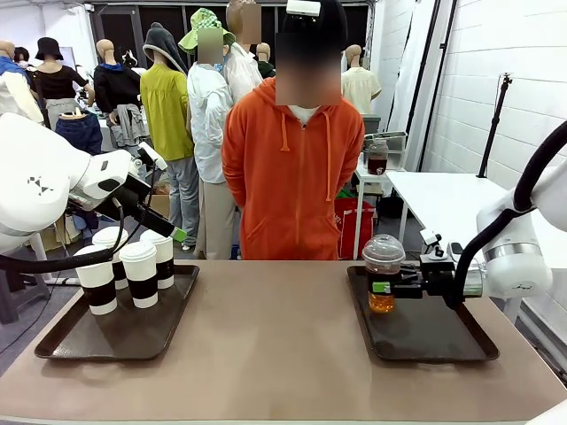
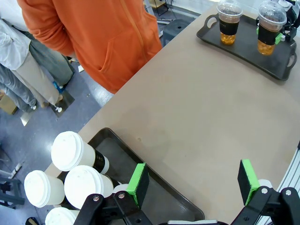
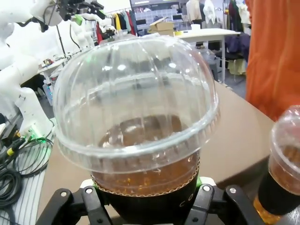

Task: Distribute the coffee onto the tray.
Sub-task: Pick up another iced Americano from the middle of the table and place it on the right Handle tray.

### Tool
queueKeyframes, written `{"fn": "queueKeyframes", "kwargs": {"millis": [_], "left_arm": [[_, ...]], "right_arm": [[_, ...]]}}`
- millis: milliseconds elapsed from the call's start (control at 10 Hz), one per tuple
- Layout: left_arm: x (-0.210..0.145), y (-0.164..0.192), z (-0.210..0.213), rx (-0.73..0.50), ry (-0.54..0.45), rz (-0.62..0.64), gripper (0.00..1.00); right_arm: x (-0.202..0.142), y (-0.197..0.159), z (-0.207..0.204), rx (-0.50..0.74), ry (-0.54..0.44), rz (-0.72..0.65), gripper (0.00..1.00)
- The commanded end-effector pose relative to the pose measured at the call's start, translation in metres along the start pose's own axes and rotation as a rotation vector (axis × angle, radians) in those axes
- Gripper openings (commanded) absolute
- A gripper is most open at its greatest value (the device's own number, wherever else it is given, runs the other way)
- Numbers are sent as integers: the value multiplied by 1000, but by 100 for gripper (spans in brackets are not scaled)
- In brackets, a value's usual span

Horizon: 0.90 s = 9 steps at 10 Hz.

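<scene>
The left end effector point(image 2: 192, 185) hovers with pads apart over the left tray point(image 1: 62, 341), where four lidded paper cups point(image 1: 140, 273) stand just below it. The right end effector point(image 1: 409, 282) is clamped on a clear domed cup point(image 1: 383, 274) over the right tray point(image 1: 461, 341), with a second clear cup point(image 2: 228, 21) beside it. Judged: placement step; next, lower and release.

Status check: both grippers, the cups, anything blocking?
Right gripper shut on dome-lidded cup, over right tray. Left gripper open above white lidded cups on left tray. Nothing blocking.
</scene>
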<state>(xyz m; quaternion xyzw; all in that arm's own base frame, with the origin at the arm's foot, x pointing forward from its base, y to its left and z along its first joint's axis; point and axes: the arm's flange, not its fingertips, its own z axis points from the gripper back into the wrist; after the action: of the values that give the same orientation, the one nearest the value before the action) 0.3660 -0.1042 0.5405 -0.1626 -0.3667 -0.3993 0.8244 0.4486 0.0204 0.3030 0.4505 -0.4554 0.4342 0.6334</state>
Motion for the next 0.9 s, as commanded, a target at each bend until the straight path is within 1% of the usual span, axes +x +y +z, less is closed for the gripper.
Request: {"fn": "queueKeyframes", "kwargs": {"millis": [0,400,800], "left_arm": [[-2,1,-1,-16,-8,2,100],[-2,1,-1,-16,-8,2,100],[-2,1,-1,-16,-8,2,100]], "right_arm": [[-2,-14,8,26,-1,31,69],[-24,-34,12,97,4,65,69],[-42,-45,10,145,-26,45,69]]}}
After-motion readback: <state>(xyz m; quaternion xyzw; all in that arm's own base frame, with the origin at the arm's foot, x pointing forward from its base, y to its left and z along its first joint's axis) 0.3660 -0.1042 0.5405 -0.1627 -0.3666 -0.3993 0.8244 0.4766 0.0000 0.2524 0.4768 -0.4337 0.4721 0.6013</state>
